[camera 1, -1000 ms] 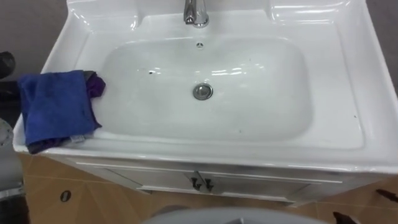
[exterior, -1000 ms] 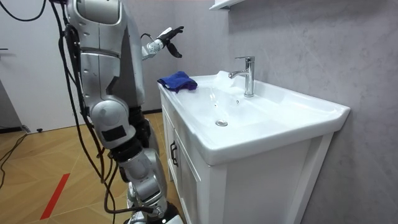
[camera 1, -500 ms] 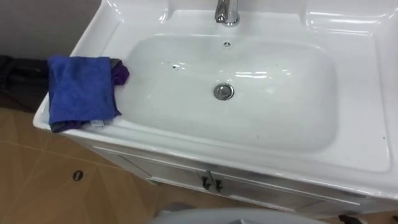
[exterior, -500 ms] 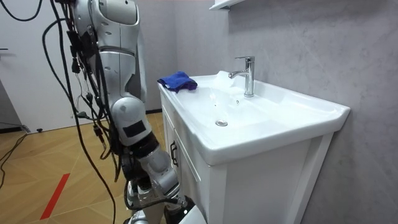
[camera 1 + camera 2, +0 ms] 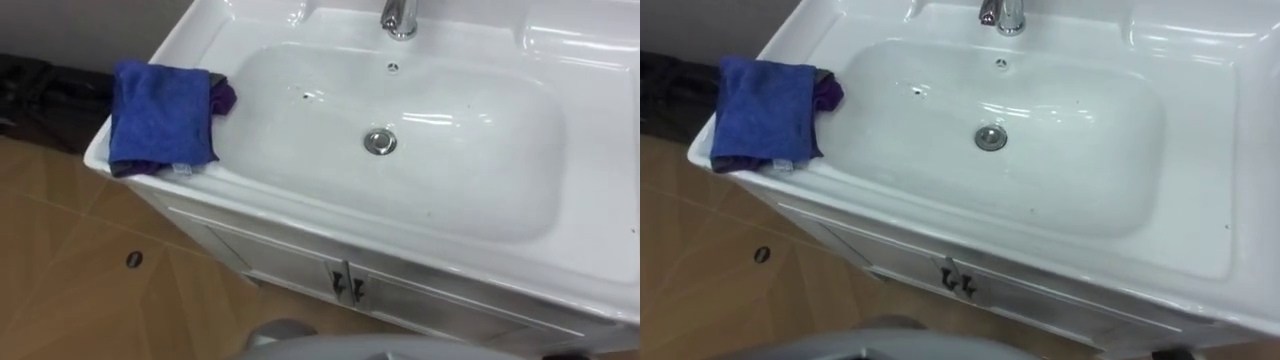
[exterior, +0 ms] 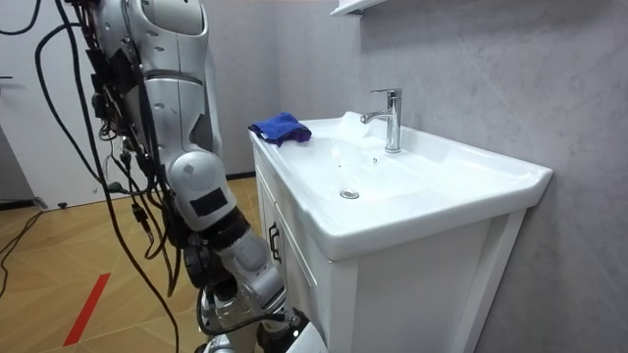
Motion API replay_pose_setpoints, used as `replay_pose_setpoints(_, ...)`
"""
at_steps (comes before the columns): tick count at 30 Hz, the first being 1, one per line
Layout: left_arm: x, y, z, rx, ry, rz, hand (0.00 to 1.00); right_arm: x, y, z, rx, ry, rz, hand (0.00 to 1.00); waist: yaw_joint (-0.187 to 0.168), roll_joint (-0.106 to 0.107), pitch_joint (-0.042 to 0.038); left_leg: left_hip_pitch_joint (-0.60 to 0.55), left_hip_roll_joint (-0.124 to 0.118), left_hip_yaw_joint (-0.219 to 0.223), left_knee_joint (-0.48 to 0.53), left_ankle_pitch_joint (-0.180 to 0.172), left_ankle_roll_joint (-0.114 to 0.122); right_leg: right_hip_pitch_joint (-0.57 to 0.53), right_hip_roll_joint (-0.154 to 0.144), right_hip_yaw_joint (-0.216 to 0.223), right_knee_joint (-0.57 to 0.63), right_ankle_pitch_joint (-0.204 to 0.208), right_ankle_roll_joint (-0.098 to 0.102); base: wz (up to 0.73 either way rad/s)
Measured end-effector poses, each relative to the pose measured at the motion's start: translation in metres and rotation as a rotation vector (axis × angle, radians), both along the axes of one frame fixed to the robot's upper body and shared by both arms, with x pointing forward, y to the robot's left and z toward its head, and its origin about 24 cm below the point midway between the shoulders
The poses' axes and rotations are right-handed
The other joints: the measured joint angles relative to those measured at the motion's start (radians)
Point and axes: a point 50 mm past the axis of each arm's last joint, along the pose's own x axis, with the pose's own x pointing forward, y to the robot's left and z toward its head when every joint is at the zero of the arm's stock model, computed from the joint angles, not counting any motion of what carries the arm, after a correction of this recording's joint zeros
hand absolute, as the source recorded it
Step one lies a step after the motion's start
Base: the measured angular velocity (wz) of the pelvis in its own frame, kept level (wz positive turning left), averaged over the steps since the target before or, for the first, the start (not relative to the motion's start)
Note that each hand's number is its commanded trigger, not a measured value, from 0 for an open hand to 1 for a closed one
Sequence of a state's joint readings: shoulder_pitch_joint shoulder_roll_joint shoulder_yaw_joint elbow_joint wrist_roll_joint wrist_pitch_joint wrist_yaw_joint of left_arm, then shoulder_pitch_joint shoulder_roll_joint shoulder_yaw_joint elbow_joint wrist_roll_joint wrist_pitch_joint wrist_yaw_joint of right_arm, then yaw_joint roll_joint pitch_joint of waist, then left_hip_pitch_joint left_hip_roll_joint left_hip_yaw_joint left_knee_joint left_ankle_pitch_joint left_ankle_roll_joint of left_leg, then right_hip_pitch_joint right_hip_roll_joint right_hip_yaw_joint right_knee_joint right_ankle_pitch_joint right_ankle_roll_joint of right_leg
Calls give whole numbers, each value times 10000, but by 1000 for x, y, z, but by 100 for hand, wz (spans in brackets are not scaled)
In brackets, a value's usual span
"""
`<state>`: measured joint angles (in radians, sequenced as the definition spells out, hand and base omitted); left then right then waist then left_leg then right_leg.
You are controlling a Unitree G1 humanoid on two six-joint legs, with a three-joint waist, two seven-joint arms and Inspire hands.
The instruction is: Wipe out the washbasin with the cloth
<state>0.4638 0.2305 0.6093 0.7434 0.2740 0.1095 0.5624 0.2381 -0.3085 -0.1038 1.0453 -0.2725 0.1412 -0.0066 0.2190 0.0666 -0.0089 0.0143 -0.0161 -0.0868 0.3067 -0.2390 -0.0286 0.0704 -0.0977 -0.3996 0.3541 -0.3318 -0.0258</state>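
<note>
We stand before the basin [image 5: 470, 180]; a blue cloth [image 5: 160, 112] lies on its left rim. Our hands' state we cannot tell.

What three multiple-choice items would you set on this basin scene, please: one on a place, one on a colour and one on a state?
1. Where does the cloth lie?
A) over the drain
B) on the floor
C) on the left rim of the basin

2. What colour is the cloth's top side?
A) white
B) blue
C) red

3. How are the cabinet doors under the basin?
A) shut
B) one swung wide open
C) both taken off

Answers:
1 C: the cloth sits folded on the rim left of the bowl.
2 B: its upper face is plainly blue, with a darker edge beneath.
3 A: both doors lie flush, with their handles side by side.
</note>
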Motion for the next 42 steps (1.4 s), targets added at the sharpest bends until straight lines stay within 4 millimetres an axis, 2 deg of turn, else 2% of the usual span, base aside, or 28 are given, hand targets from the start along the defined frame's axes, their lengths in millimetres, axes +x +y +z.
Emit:
replay_pose_setpoints(3,-15,-18,-17,-1003,606,237,0,-3,2,-1,363,95,-34,0,-23,-79,4,42,-12,14,-1,5,3,16,-35,3,56,-11,11,2)
replay_pose_setpoints(5,-24,-28,-25,-1737,855,351,0,-3,4,-2,656,0,-213,0,-69,-208,27,78,-17,19,-5,6,3,56,-46,6,72,-32,12,0)
replay_pose_setpoints(9,-29,-37,-33,-2574,1224,193,0,-3,6,-3,1006,3,-272,0,-307,-460,38,84,-11,79,4,7,2,110,-42,-10,53,-40,20,4)
replay_pose_setpoints(15,-16,-55,-49,-4373,1307,-752,0,-11,10,-7,1503,511,-463,0,-723,-650,47,149,57,593,14,22,28,134,-51,119,54,-52,42,-4)
replay_pose_setpoints(19,-11,-64,-57,-5436,1205,-941,0,-17,16,-10,1855,716,-555,0,-1090,-797,54,152,68,737,30,20,29,119,-58,174,30,-47,48,-8)
replay_pose_setpoints(22,-4,-67,-61,-5999,1062,-1088,0,-16,20,-11,2108,739,-557,0,-1073,-890,48,153,128,1137,6,19,31,-33,-39,443,56,-35,37,-24)
replay_pose_setpoints(26,7,-72,-65,-6649,941,-1509,0,-16,22,-12,2281,584,-912,0,-1218,-931,48,167,138,1288,6,14,35,9,-9,556,-97,68,84,-10)
replay_pose_setpoints(29,20,-78,-69,-7110,879,-2045,0,-14,25,-13,2307,493,-1122,0,-1352,-943,80,131,156,1378,-7,-23,96,-34,-2,571,-131,119,97,0)
replay_pose_setpoints(32,32,-81,-71,-7415,737,-2410,0,-10,28,-15,2390,398,-1159,0,-1337,-976,79,87,228,1896,12,-72,166,-141,-1,683,-111,128,116,-10)
replay_pose_setpoints(37,40,-83,-72,-7836,581,-2569,0,-7,29,-15,2457,341,-1129,0,-1369,-1099,85,39,222,2403,4,-175,341,-335,-49,980,-119,243,275,-16)
replay_pose_setpoints(42,48,-85,-74,-8098,491,-2658,0,-8,35,-18,2595,595,-1211,0,-1574,-1333,120,-60,216,2516,17,-278,518,-346,-69,989,-279,451,460,-2)
